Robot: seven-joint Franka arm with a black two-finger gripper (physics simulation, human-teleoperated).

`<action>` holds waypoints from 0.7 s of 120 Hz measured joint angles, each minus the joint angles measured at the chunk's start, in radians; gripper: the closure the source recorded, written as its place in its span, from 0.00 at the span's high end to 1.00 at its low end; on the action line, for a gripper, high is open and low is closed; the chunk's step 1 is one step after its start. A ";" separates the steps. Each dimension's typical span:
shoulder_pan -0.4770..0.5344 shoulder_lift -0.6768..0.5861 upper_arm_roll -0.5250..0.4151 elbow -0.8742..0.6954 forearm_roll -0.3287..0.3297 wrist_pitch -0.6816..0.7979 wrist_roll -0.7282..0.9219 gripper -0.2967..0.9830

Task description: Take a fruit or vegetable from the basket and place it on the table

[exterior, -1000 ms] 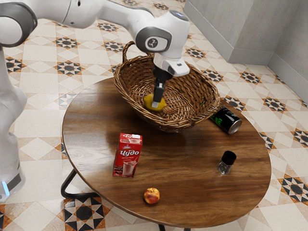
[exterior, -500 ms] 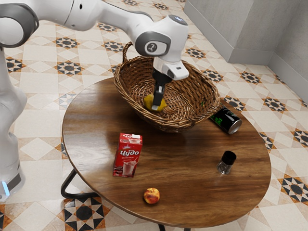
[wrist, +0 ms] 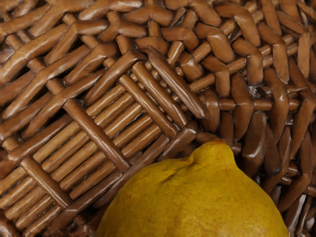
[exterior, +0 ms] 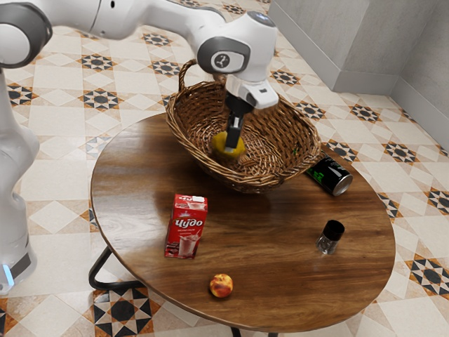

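"How far along?"
"Near side of the bench (exterior: 273,253): delivery to come. Farther back, the hand (exterior: 231,147) is clamped on the lemon (wrist: 197,197), inside the basket (exterior: 249,182). Grasp looks done; lifting clear and placing remain."
"Textures, shapes?"
"Nearest, 1 round mottled peach (exterior: 221,286), then 1 boxy carton (exterior: 185,226), on glossy wood; beyond, waxy yellow rind with a nub, coarse woven wicker."

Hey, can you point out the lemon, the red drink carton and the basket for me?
Lemon (wrist: 197,197): wrist view, its yellow skin.
Red carton (exterior: 186,228): exterior view, its front.
Basket (exterior: 296,126): exterior view, its woven side wall.
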 joint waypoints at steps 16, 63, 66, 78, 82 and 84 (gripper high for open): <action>-0.001 -0.009 -0.002 0.035 0.013 -0.026 -0.004 0.34; -0.119 -0.049 -0.005 0.160 0.015 -0.100 -0.008 0.35; -0.138 -0.049 -0.005 0.162 0.014 -0.103 -0.008 0.35; -0.192 -0.050 -0.005 0.165 0.009 -0.111 -0.008 0.35; -0.217 -0.049 -0.005 0.166 0.005 -0.113 -0.008 0.35; -0.229 -0.049 -0.006 0.167 0.002 -0.114 -0.008 0.35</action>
